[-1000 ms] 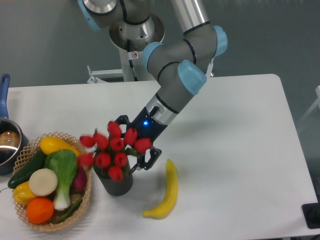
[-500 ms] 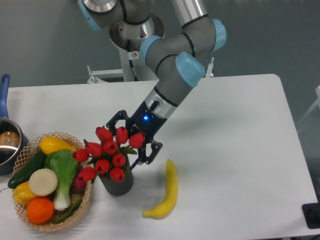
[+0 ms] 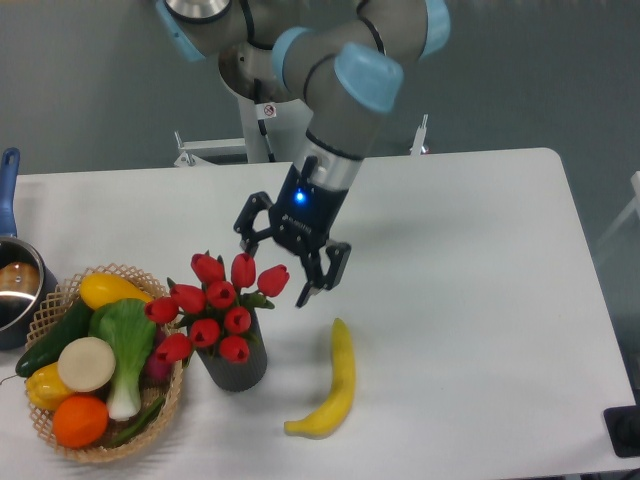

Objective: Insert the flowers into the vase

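The flowers point(image 3: 218, 305), red tulip buds with dark green leaves, stand in the dark grey vase point(image 3: 236, 367) at the front left of the white table. The bunch spreads wider than the vase and leans a little left, over the basket's edge. My gripper point(image 3: 277, 270) is open and empty, just above and to the right of the flowers, apart from them. One fingertip point(image 3: 306, 294) hangs close to the rightmost bud.
A woven basket point(image 3: 60, 296) of vegetables and fruit sits left of the vase, touching the flowers' side. A yellow banana point(image 3: 332, 382) lies right of the vase. A pot point(image 3: 14, 285) with a blue handle is at the left edge.
The gripper rose up and to the right. The flowers settled in the vase and stay there.
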Robot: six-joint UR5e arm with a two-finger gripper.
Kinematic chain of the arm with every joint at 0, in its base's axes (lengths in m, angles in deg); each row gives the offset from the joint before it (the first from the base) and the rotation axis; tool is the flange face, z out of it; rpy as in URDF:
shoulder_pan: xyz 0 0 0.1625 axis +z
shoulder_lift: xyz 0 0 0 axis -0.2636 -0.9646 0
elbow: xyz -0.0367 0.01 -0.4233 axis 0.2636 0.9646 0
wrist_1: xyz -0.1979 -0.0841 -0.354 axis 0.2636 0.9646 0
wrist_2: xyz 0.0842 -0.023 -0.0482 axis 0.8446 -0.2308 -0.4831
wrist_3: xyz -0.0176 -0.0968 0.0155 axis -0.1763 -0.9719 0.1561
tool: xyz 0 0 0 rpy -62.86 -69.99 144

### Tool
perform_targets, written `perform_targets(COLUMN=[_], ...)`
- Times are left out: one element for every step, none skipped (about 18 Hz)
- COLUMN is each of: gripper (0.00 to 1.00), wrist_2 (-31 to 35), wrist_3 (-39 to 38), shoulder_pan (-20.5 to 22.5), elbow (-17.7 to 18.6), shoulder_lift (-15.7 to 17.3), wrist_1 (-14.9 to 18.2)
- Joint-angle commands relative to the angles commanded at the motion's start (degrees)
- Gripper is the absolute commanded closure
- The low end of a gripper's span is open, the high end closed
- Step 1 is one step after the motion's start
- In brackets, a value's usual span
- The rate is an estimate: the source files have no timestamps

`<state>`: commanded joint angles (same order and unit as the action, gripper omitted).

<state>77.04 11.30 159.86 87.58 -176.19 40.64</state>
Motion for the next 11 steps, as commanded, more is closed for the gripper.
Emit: perform_targets(gripper=[0.00, 0.00, 0.00, 0.00, 0.00, 0.00, 0.00, 0.00, 0.00, 0.00, 0.00], wrist_2=[2.3, 6.0, 10.5, 13.8, 15.2, 15.2, 15.2, 15.1, 15.0, 15.0, 14.2], wrist_3=[1.0, 3.4, 6.6, 9.5, 11.1, 11.9, 12.1, 13.4, 15.5, 17.9, 20.1], shoulder_pan=[-0.1, -0.2, -0.3, -0.1, 0.3, 0.8, 1.8, 3.0, 3.9, 4.5, 4.9], elbow=[-0.1, -0.4, -0.7, -1.1, -1.8, -2.3, -3.2, -4.0, -5.0, -6.4, -8.2], shoulder_lift=[0.5, 1.7, 2.6, 3.2, 3.4, 4.0, 4.8, 5.5, 6.3, 6.9, 6.9], wrist_1=[-0.1, -0.1, 0.0, 0.4, 1.0, 2.4, 4.9, 8.1, 11.5, 15.1, 18.3])
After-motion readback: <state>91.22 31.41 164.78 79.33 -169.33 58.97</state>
